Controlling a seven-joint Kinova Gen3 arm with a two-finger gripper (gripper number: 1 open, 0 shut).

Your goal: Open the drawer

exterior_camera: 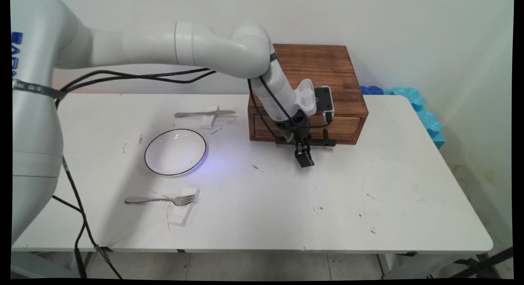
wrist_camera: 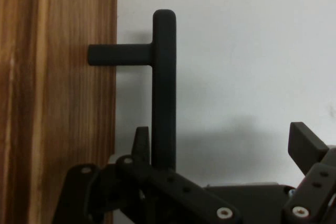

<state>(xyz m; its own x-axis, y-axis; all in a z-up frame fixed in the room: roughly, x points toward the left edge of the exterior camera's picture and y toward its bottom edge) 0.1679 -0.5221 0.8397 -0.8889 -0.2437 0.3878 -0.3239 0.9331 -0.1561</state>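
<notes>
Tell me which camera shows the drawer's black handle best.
The hand view: the handle fills the frame, its bar and one post standing off the wooden drawer front. In the main view the handle shows only as a thin dark bar, partly hidden behind the end effector.

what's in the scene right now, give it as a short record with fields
gripper: black two-finger gripper, open, low over the table in front of the drawer
nearest thing: black drawer handle, beside one finger; contact unclear
drawer box: brown wooden box at the table's far side, drawer looks shut
plate: white plate with dark rim, nothing on it
knife: metal knife on a white rest behind the plate
fork: metal fork on a white rest in front of the plate
table: white table
</notes>
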